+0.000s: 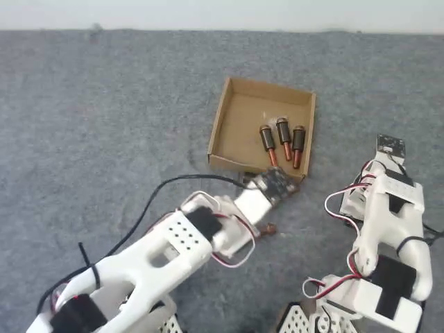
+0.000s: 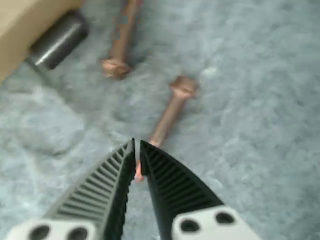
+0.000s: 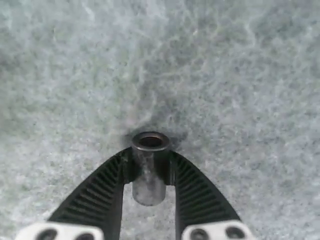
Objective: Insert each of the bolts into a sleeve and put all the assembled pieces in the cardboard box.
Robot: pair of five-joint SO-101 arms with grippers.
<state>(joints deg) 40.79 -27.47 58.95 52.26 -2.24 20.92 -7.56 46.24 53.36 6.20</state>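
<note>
Open carpet [image 1: 104,118] left and far of cardboard box [image 1: 239,128], three assembled pieces [image 1: 283,142] filling box's right side, left arm [image 1: 177,239] across box's near wall

Grey fuzzy carpet-like bench [image 1: 104,104], mottled pile close under the left hand [image 2: 136,146] and the right hand [image 3: 149,157], spreading wide on every side of both, pale wall strip [image 1: 222,14] along the bench's far edge, well beyond the hands.
</note>
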